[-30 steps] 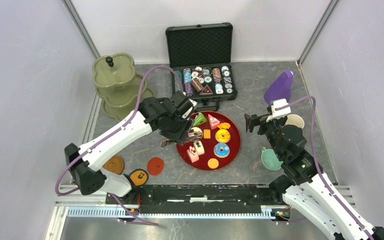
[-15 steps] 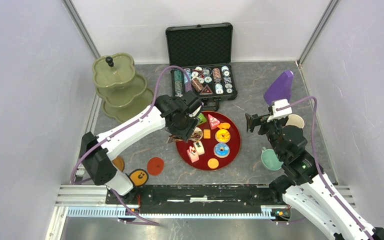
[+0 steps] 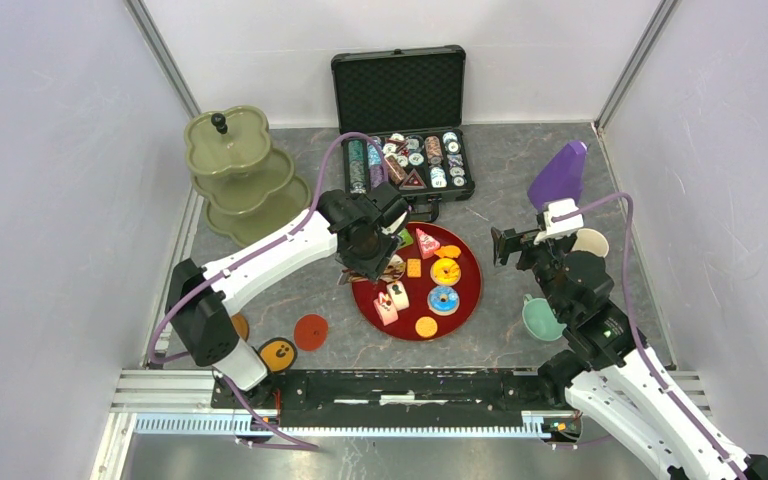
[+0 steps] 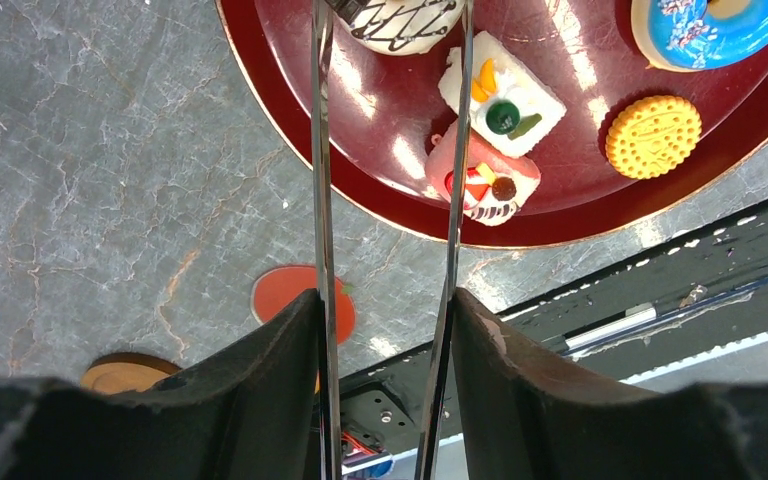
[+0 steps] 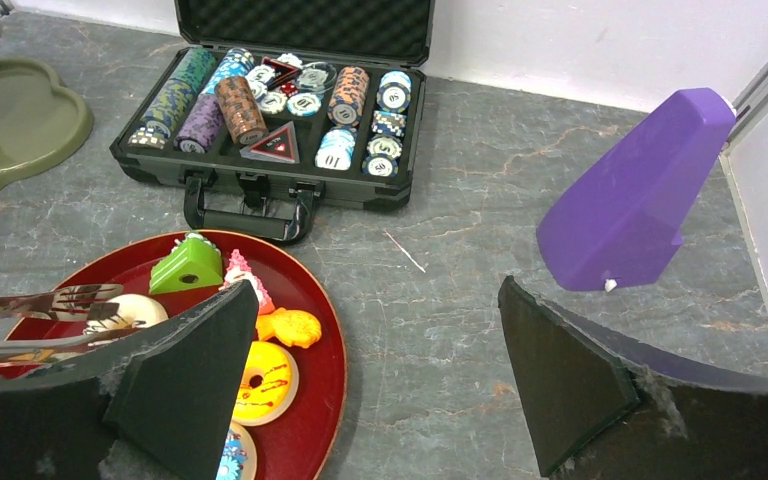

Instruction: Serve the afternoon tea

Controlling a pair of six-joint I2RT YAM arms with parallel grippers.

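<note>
1. Over the left rim of the dark-red tray (image 4: 570, 195), the left gripper (image 4: 385, 325) has edged rightward since a second ago. Its elbow has swung inward, so in the top view the arm now covers most of the brown saucer (image 4: 125, 370). Its fingers are clamped on metal tongs (image 4: 321, 150), whose tips straddle the white chocolate-striped donut (image 4: 400, 18).
2. The right gripper (image 5: 380, 375) has not shifted: it is spread wide, holding nothing, and hovers right of the tray.
3. Printing on the poker chips (image 5: 345, 95) is too small to read with certainty.
4. The olive-green stand (image 3: 240, 175) sits at the far left, well apart from the food.
5. The tray carries the other donuts (image 3: 446, 271), cake slices (image 4: 480, 185) and biscuits (image 4: 653, 136).
6. The black case (image 3: 400, 90) lies open behind it, with chips in rows.
7. A teal cup (image 3: 537, 320) sits beside the right arm.
</note>
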